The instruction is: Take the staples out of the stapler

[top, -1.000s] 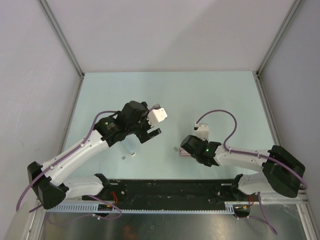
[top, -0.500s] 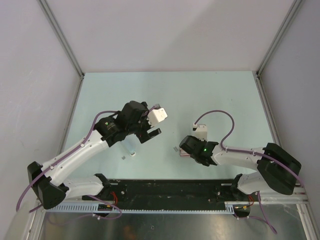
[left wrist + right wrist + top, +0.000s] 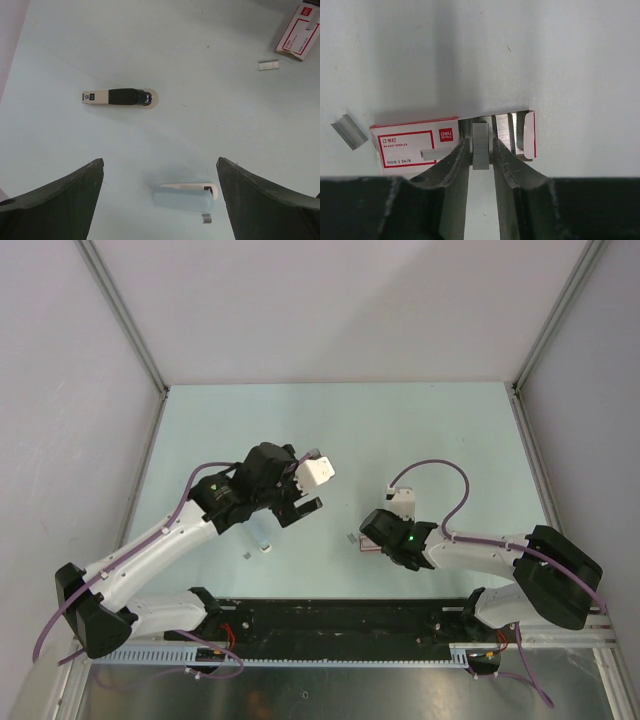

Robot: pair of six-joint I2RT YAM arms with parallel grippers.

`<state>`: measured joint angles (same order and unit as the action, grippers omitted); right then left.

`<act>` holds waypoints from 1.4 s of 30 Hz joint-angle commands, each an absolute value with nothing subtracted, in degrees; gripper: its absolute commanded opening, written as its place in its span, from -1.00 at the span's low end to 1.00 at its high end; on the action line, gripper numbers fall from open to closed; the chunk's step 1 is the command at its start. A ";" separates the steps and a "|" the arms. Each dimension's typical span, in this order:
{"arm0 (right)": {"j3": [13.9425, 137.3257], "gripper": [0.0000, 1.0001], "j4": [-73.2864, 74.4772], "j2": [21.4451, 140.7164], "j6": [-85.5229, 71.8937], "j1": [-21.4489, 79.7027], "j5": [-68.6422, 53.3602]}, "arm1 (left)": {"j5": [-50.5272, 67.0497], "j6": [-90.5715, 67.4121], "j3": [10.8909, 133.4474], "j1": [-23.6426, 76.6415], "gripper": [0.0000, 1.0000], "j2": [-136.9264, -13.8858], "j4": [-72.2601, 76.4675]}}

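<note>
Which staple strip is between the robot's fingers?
The silver-grey metal staple strip inside the right end effector, at the open end of the pink-and-white cardboard box. A loose strip lies on the table, left of it.

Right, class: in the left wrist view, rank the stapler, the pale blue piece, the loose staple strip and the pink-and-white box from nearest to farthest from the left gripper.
From the left gripper:
1. pale blue piece, low centre, between the open fingers.
2. stapler, upper left.
3. loose staple strip, upper right.
4. pink-and-white box, top right corner.
</note>
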<state>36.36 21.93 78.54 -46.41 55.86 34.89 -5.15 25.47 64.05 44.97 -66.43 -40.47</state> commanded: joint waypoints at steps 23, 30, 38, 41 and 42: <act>35.01 -0.91 28.09 65.61 -46.17 56.04 31.43 | -4.21 24.52 64.09 44.79 0.99 -65.51 -39.93; 33.43 -1.00 25.90 66.93 -45.32 54.49 25.37 | -4.30 24.60 64.18 44.72 0.99 -65.60 -39.96; 33.39 -1.00 22.95 70.35 -43.65 52.44 21.01 | -4.44 24.92 64.29 44.72 0.99 -65.73 -39.99; 33.40 -1.00 22.37 70.90 -43.12 51.72 20.23 | -4.41 24.94 64.33 44.73 0.99 -65.86 -39.95; 33.40 -1.00 22.30 71.05 -43.05 51.48 20.13 | -4.32 24.91 64.33 44.74 0.99 -65.89 -39.97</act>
<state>33.54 24.29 70.52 -44.18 52.34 21.43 -5.15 25.47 64.05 44.97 -66.43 -40.47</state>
